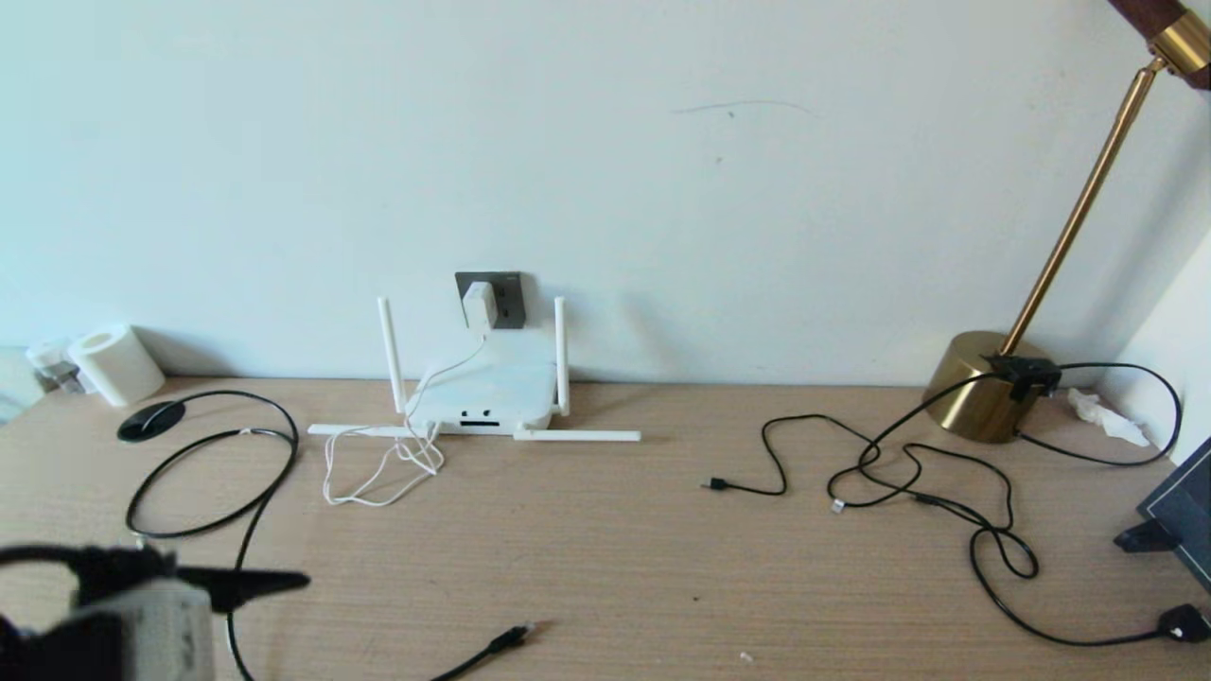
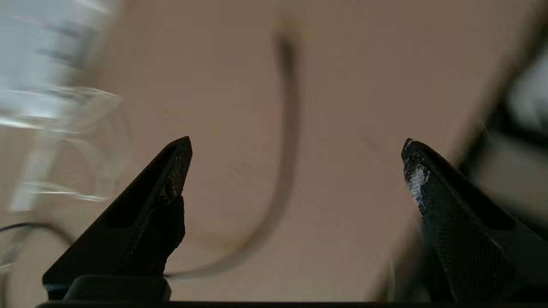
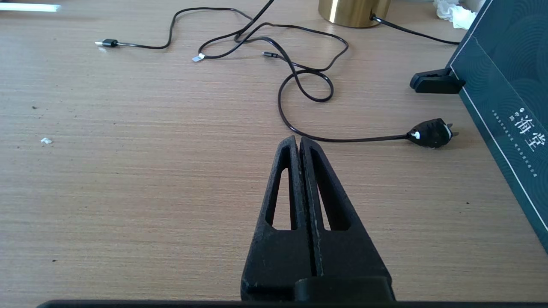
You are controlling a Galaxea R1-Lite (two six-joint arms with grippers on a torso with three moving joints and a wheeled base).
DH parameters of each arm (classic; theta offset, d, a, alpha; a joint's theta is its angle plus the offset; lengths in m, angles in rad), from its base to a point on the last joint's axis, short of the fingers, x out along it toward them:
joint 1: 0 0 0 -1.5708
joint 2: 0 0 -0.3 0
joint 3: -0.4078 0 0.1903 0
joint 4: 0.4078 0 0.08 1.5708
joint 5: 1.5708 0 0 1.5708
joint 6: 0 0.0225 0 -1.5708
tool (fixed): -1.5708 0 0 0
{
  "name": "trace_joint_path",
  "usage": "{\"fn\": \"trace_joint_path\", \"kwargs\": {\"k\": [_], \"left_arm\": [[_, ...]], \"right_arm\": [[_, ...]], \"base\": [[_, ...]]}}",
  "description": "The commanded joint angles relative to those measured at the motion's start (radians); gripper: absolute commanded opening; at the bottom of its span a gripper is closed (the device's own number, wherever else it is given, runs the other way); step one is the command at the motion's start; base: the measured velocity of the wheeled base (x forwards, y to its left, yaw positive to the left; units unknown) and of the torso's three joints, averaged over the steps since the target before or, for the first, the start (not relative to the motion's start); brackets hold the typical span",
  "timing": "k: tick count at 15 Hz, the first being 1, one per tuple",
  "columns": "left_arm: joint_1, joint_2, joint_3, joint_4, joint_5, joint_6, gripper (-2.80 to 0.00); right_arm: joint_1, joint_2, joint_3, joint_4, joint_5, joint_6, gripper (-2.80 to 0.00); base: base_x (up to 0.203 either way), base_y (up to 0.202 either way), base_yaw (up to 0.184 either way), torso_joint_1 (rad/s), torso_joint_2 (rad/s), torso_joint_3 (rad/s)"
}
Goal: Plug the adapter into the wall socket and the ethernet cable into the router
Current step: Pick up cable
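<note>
Left hand (image 2: 295, 145): black wedge fingers w/ mesh-textured, white-scuffed pads; right hand (image 3: 299, 141): black, slotted triangular fingers.

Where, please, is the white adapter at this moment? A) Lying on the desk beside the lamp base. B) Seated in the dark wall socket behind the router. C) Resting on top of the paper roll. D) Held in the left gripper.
B: in the head view the adapter sits on the wall socket above the router, its cord trailing down.

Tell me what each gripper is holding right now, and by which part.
Nothing is held. The left gripper is open above the table, and the right gripper is shut on nothing.
</note>
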Motion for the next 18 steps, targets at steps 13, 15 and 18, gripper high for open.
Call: {"fn": "trace_joint_path", "kwargs": {"k": [13, 15, 18], "left_arm": [[-0.099, 0.618, -0.175, -0.03, 0.019, 0.09, 0.0], [-0.155, 0.662, -0.198, -0.035, 0.006, 0.009, 0.0], [-0.191, 0.716, -0.201, -0.051, 0.01, -0.059, 0.0]], "right_arm": [[0.0, 0.001, 0.0, 0.001, 0.0, -0.001, -2.8], [0.0, 0.001, 0.0, 0.001, 0.0, -0.001, -2.8], [0.0, 0.001, 0.0, 0.001, 0.0, -0.001, -2.8]], "base": [[0.0, 0.0, 0.0, 0.0, 0.0, 0.0], [0.0, 0.0, 0.0, 0.0, 0.0, 0.0], [0.0, 0.0, 0.0, 0.0, 0.0, 0.0]]}}
